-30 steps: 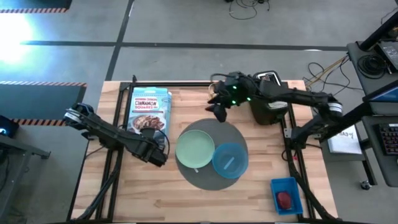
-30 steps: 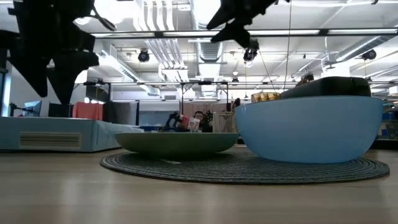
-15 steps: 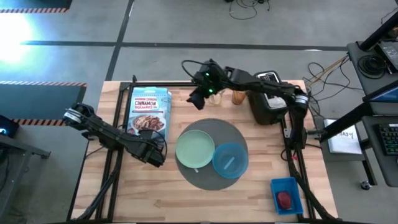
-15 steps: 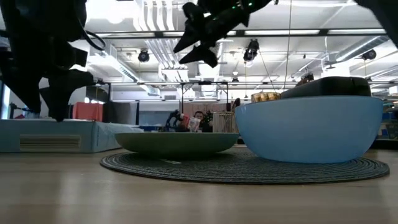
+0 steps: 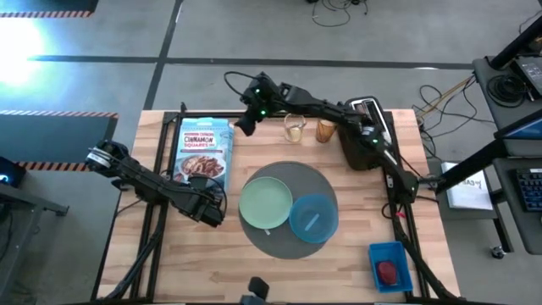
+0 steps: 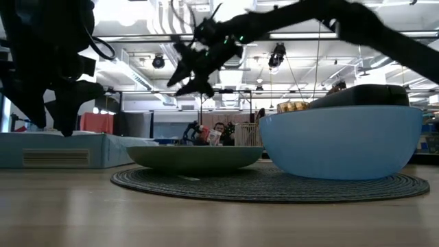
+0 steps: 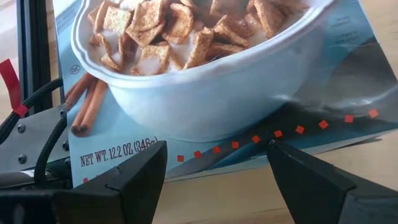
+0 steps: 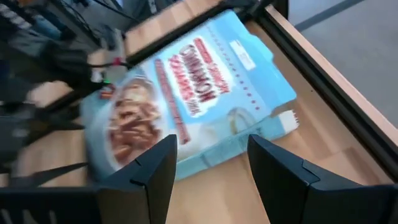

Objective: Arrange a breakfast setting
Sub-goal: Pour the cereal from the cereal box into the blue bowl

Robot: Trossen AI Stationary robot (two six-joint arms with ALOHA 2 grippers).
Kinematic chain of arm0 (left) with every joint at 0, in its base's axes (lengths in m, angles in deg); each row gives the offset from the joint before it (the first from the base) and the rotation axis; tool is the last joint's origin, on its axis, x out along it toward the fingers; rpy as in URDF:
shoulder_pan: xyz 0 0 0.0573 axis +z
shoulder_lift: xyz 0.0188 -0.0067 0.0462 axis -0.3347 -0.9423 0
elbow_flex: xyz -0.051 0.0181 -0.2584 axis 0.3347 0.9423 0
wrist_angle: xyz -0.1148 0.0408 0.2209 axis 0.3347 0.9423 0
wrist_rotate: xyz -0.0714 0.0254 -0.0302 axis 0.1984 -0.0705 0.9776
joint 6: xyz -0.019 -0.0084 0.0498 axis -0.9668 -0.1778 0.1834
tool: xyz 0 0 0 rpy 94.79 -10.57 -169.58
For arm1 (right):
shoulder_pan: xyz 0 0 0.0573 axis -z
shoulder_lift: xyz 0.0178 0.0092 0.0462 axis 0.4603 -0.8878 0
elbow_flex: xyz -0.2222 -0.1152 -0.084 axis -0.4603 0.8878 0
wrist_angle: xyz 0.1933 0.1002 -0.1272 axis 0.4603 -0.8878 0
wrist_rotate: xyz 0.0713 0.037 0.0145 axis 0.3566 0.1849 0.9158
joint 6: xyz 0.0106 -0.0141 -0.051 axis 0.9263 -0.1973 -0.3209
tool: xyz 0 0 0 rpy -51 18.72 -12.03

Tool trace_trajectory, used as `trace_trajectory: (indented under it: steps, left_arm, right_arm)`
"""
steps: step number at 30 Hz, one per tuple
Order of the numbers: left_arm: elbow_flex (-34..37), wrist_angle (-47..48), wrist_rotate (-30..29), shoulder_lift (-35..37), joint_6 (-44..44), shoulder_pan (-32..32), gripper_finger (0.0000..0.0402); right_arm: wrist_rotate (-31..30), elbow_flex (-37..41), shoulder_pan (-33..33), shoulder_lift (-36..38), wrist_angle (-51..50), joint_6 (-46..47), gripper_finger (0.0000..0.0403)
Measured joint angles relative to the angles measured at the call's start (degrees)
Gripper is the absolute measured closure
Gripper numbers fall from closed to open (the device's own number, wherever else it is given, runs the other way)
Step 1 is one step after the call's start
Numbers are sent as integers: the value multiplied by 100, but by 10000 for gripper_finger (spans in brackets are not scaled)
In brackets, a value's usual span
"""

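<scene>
A round dark-grey mat [image 5: 292,174] lies mid-table with a pale green plate [image 5: 266,202] and a blue bowl [image 5: 313,218] on it. A blue cereal box [image 5: 203,151] lies flat at the far left. An amber glass [image 5: 325,130] stands at the far edge. A small red food piece [image 5: 387,271] lies in a blue tray. My left gripper [image 5: 207,203] is open and empty at the box's near end; the box fills its wrist view [image 7: 214,155]. My right gripper [image 5: 246,119] is open and empty above the box's far right corner [image 8: 208,149]. No toast shows.
A clear glass [image 5: 294,127] stands left of the amber one. A dark toaster [image 5: 364,140] stands at the far right. The blue tray [image 5: 391,252] sits at the near right corner. Bare wood shows at the near left.
My right gripper has swept toward the table's left edge along the far side, from over the mat's far rim, past the glasses, to the cereal box's far right corner. It has stayed open.
</scene>
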Motion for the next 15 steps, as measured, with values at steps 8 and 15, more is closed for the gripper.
trace_trajectory:
  steps: [8,15]
  left_arm:
    - [-43,6,93,-2,-156,4,135]
    - [-129,-25,148,-4,-221,9,135]
  right_arm:
    - [-5,73,56,-124,-290,-304,216]
    - [-183,64,41,110,-120,-567,216]
